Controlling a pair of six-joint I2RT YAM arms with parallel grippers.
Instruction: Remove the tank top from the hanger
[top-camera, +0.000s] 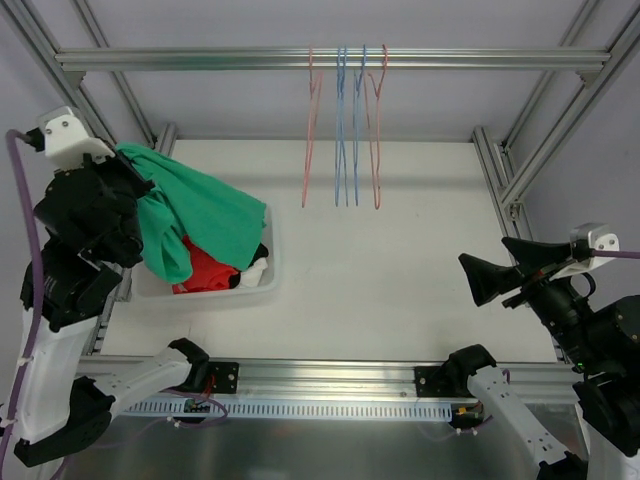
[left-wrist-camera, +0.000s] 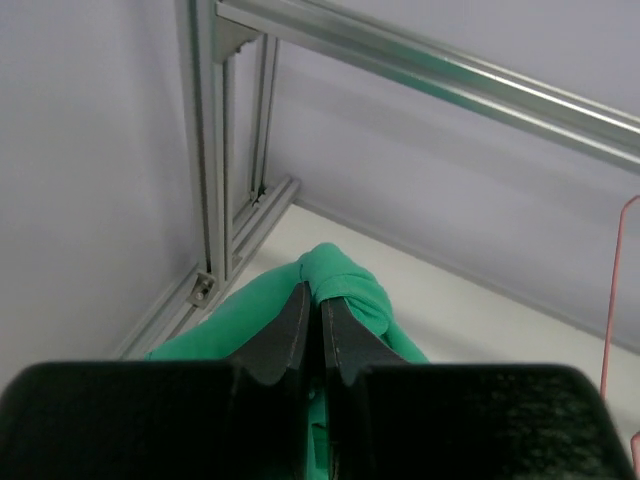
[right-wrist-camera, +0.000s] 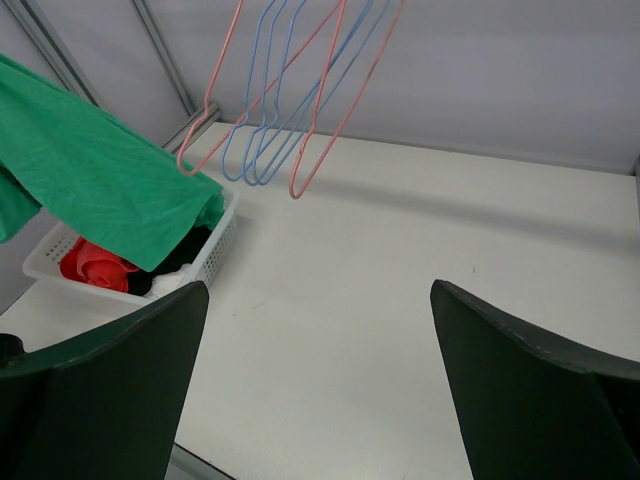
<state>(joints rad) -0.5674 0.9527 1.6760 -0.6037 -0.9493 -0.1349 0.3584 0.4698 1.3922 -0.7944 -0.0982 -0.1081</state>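
A green tank top (top-camera: 205, 215) hangs from my left gripper (top-camera: 128, 160) and drapes down over the white basket (top-camera: 268, 262) at the left. In the left wrist view the fingers (left-wrist-camera: 290, 330) are shut on a bunched fold of the green cloth (left-wrist-camera: 350, 290). Several bare wire hangers (top-camera: 345, 130), pink and blue, hang from the top rail (top-camera: 200, 58); none carries the tank top. My right gripper (top-camera: 492, 275) is open and empty over the table's right side. The tank top also shows in the right wrist view (right-wrist-camera: 100, 180), as do the hangers (right-wrist-camera: 290, 90).
The basket (right-wrist-camera: 215, 245) holds red (top-camera: 205, 270), black and white clothes. Aluminium frame posts stand at both sides, with the rail across the back. White table surface (top-camera: 400, 260) lies between basket and right arm.
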